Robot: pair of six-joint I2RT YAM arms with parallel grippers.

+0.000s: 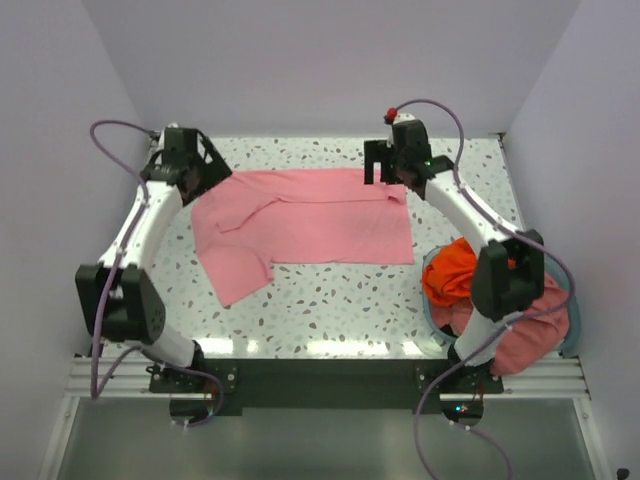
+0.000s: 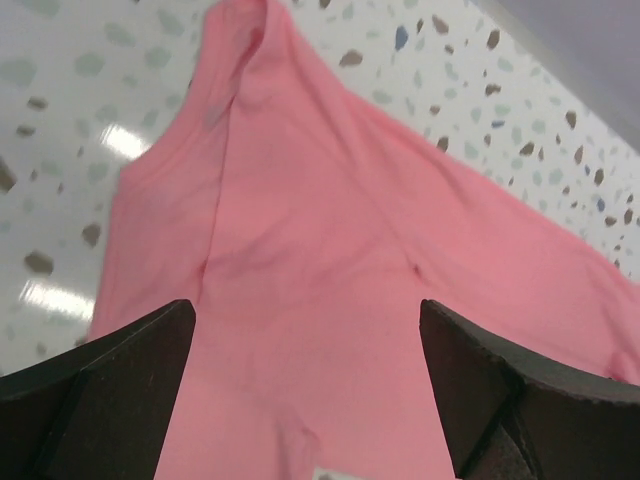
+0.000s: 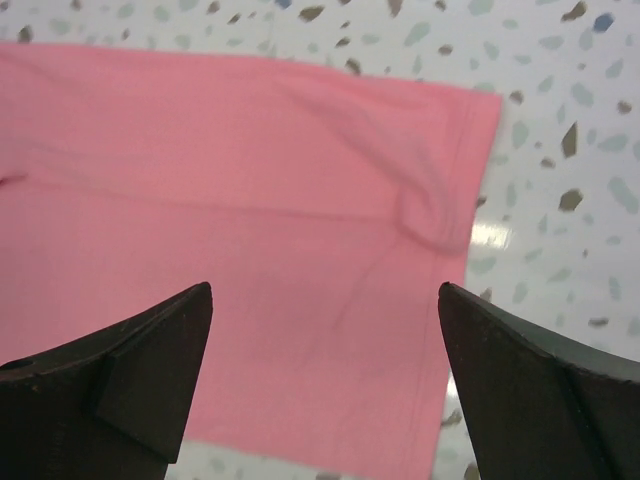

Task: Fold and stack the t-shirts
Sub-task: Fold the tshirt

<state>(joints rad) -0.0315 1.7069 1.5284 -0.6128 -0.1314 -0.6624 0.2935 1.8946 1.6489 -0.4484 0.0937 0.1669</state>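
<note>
Plainly, the light pink t-shirt [image 1: 310, 225] lies spread on the table [image 1: 330, 300], long axis left to right, hem rightward; left gripper [image 2: 305, 310] and right gripper [image 3: 325, 290] hang wide open above its ends.

The light pink t-shirt [image 1: 320, 215] is soft, matt cloth with faint creases, the speckled table [image 1: 330, 300] is smooth and glossy, and my fingers [image 3: 130, 390] look like dark, matt, slightly rough plastic.

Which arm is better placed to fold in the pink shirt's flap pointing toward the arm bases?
Left, probably. The left pincer, open, hangs over the light pink t-shirt at the end with the flap; the right pincer, also open, is over the far right corner.
</note>
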